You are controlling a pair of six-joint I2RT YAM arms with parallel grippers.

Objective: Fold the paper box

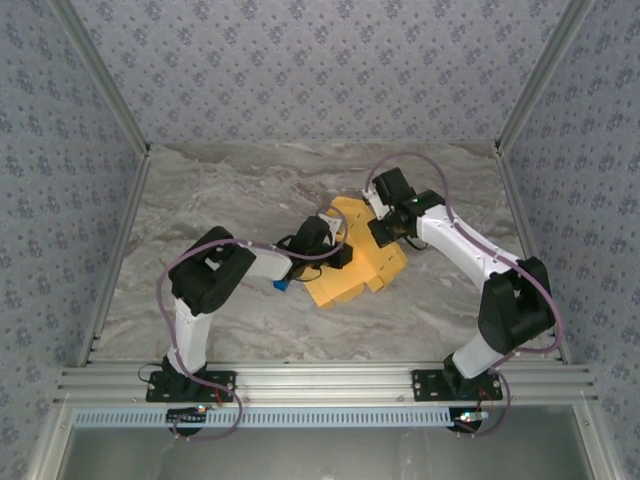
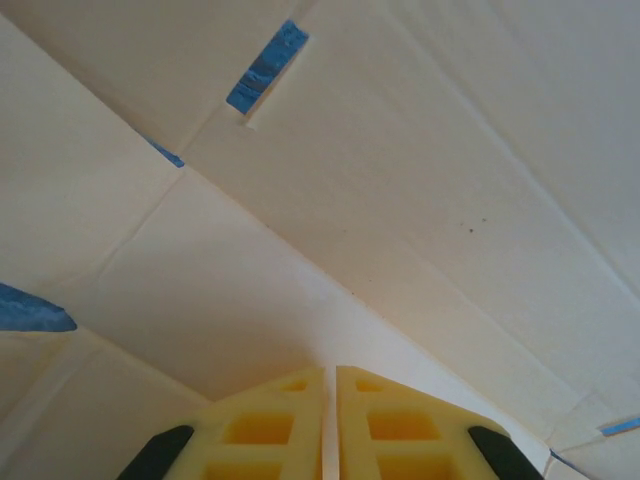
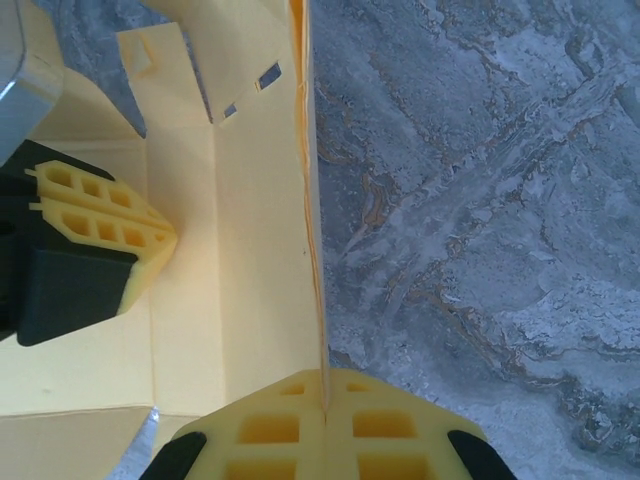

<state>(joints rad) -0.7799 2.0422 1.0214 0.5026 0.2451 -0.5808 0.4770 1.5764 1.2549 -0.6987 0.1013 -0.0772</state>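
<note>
**Both claws on the paper box at mid-bench**

The paper box (image 1: 352, 275), a yellow-orange card cut-out that is partly folded, lies on the marble-patterned bench (image 1: 220, 200) between the two arms. The right claw (image 3: 325, 412) is pinched tight on a raised card wall, whose edge runs up between its fingers. The left claw (image 2: 330, 405) has its fingers closed together with nothing visible between them, the tips against a pale inner panel. From the right wrist it sits on the flat card left of that wall. A small blue patch shows at the box's left edge.
</note>
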